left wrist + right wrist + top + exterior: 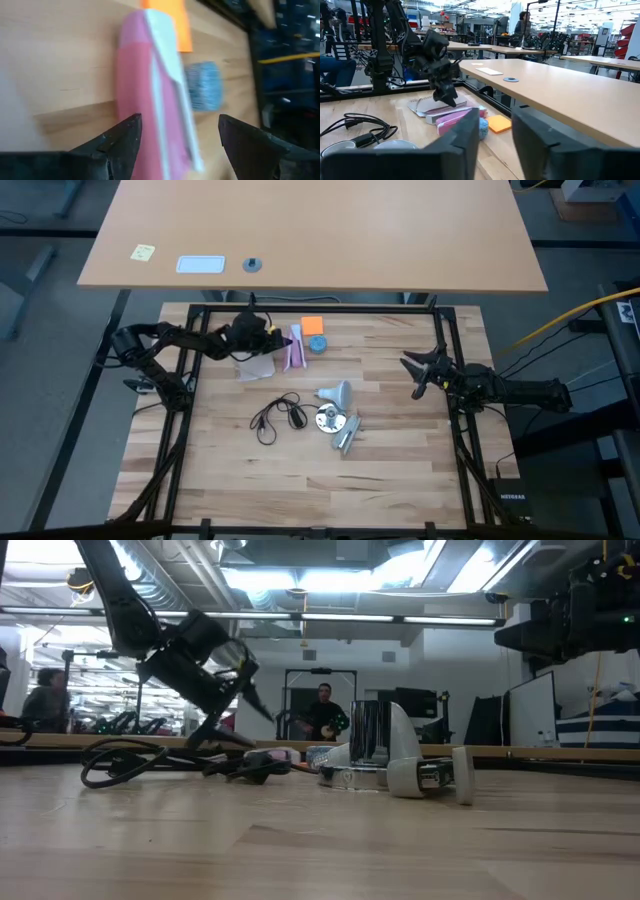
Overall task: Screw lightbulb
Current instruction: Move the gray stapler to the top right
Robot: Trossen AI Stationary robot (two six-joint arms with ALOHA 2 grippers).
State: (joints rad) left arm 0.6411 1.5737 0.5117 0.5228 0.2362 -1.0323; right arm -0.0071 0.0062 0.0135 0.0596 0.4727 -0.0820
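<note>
one lightbulb [337, 392] mid-table, well apart from both grippers' fingers

My left gripper [272, 332] sits at about eleven o'clock on the table, arm reaching in from nine, fingers [120, 142] spread apart. My right gripper [412, 367] hangs at three o'clock, raised, its fingers [465, 132] parted a little.

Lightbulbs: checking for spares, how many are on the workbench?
1. The lightbulb lies mid-table, touching the socket, right of the cord. Another could hide behind the left arm's clutter.
</note>
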